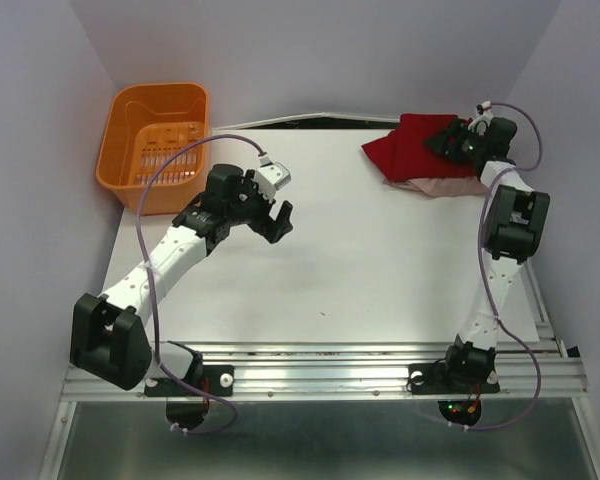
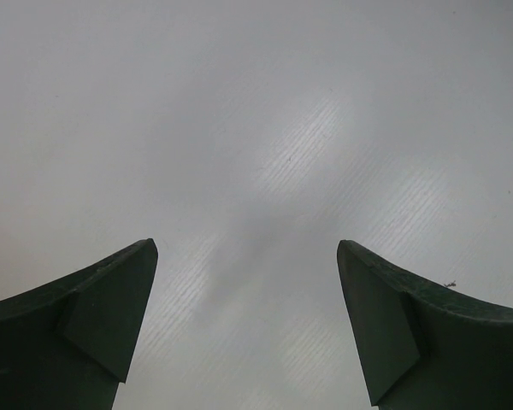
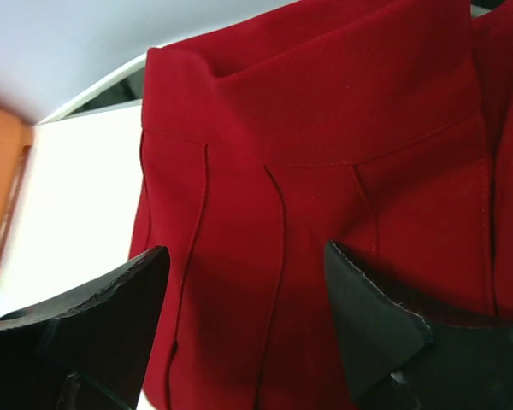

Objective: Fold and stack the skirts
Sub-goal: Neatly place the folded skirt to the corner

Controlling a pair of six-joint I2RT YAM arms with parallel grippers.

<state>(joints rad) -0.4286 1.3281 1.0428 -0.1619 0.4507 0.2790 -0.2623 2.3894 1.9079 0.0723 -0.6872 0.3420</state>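
The deep red skirt (image 1: 405, 150) lies folded at the table's far right on top of the pale pink skirt (image 1: 442, 186), whose edge shows below it. In the right wrist view the red skirt (image 3: 325, 162) fills the frame with its seams showing. My right gripper (image 1: 450, 140) hovers over the red skirt with jaws open and nothing between them (image 3: 244, 256). My left gripper (image 1: 277, 215) is open and empty above the bare table at centre left; it also shows in the left wrist view (image 2: 246, 248).
An orange plastic basket (image 1: 152, 142) stands at the far left corner; its side shows in the right wrist view (image 3: 4, 196). Purple walls close the table on three sides. The arm bases sit on the metal rail (image 1: 310, 375) at the near edge.
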